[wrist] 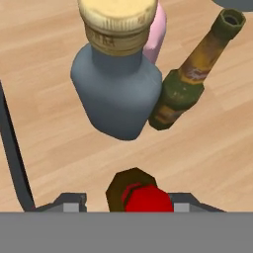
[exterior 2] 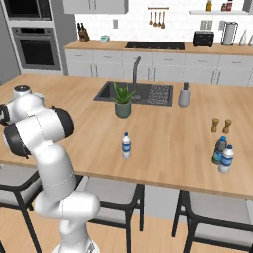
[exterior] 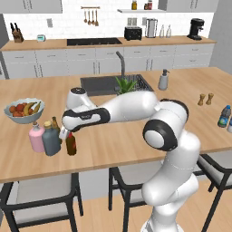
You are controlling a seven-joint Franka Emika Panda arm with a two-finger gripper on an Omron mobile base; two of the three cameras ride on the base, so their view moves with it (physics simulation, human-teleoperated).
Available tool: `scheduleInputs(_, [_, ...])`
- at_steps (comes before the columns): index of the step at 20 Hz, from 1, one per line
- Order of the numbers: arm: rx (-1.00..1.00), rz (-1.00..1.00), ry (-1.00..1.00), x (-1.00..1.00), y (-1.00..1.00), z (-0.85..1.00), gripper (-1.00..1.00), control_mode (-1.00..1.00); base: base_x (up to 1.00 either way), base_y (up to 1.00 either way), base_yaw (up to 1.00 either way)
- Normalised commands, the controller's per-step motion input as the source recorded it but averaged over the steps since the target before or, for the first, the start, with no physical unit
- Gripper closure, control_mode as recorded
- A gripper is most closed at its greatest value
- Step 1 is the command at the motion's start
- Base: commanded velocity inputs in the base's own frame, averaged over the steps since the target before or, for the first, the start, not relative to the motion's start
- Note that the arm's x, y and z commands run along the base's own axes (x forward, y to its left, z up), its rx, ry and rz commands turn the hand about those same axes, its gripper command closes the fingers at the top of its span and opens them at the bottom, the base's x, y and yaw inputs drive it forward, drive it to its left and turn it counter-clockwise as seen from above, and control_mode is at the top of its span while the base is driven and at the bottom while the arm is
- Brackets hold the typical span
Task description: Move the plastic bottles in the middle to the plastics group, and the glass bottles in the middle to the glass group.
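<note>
Gripper (exterior: 65,133): hanging over the slim dark brown bottle (exterior: 70,144), fingers sitting at either side of its red cap (wrist: 146,200); they are not pinching it.
Glass group: pink bottle (exterior: 36,137), olive-brown bottle (wrist: 190,81) and grey-blue corked bottle (exterior: 51,138) are standing clustered near the counter's (exterior: 118,145) left front edge.
Plastic bottle (exterior 2: 126,146): standing alone mid-counter.
Plastics pair (exterior 2: 223,154): sitting at the right front edge.

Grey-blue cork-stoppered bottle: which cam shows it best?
Hand view: the grey-blue bottle sits large from above, cork stopper and shoulders sharp, beside the olive-brown bottle. Left base view shows it small, standing next to the pink bottle. In the right base view I can't pick it out.
</note>
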Motion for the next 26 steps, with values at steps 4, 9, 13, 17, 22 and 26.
scheduleInputs(4, [0.00, 0.00, 0.00, 0.00, 0.00, 0.00, -1.00, -1.00, 0.00, 0.00, 0.00])
scheduleInputs(9, [0.00, 0.00, 0.00, 0.00, 0.00, 0.12, -1.00, -1.00, 0.00, 0.00, 0.00])
scheduleInputs(13, [0.00, -0.07, 0.00, -0.14, -0.11, 0.41, -1.00, -1.00, 0.00, 0.00, 0.00])
scheduleInputs(17, [0.00, -0.17, 0.00, -0.42, -0.60, 0.36, -1.00, -1.00, 0.00, 0.00, 0.00])
scheduleInputs(22, [0.00, -0.31, 0.00, -0.27, -0.93, 0.26, -1.00, -1.00, 0.00, 0.00, 0.00])
scheduleInputs(26, [0.01, -0.37, 0.02, -0.09, -1.00, 0.27, -1.00, -1.00, 0.00, 0.00, 0.00])
